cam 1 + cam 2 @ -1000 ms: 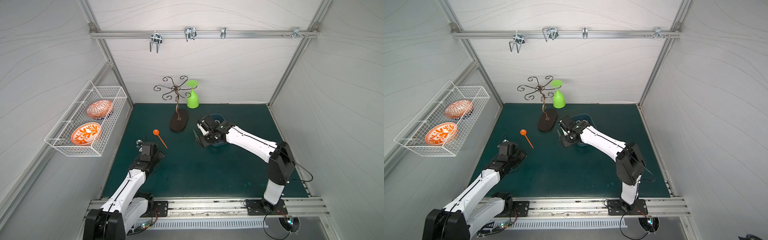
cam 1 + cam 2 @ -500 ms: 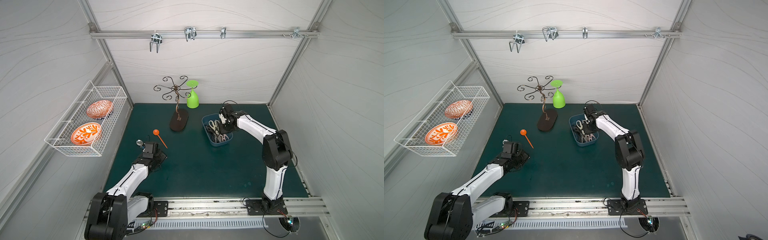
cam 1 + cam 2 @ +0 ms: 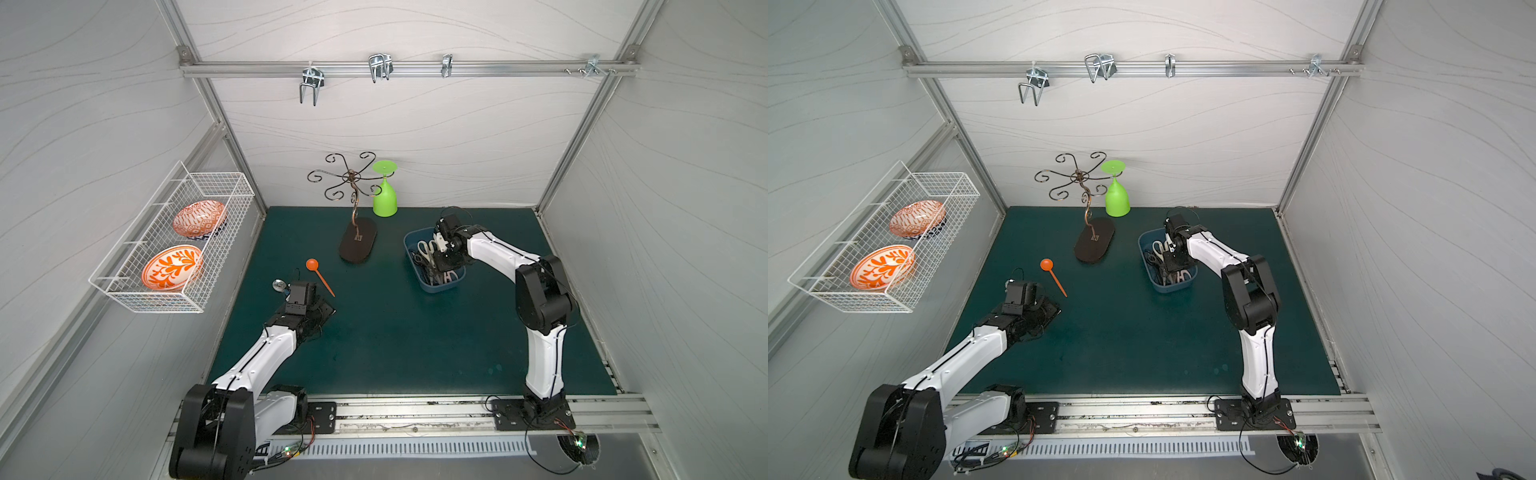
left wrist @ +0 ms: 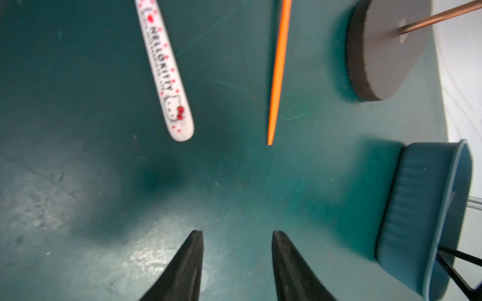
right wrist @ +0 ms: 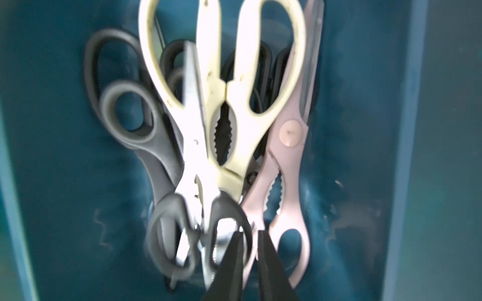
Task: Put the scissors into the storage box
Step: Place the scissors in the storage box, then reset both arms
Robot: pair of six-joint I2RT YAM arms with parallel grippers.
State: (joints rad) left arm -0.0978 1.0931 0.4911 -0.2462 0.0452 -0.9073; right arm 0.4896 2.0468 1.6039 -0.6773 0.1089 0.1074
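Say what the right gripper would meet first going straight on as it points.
The right gripper would meet the scissors in the storage box, probably a black handle loop by its tips; depth unclear.

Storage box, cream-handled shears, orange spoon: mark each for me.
storage box (image 3: 441, 287), in a top view, on its near outer wall.
cream-handled shears (image 5: 245, 130), right wrist view, on the handle shank beside the toothed gap.
orange spoon (image 3: 323, 281), in a top view, on the middle of its handle.

The right gripper (image 5: 250, 234) has swung from the left side of the storage box (image 3: 440, 286) to above the scissors (image 5: 245, 130) inside it. Its jaws have parted slightly, and the left gripper (image 4: 237, 232) has widened.
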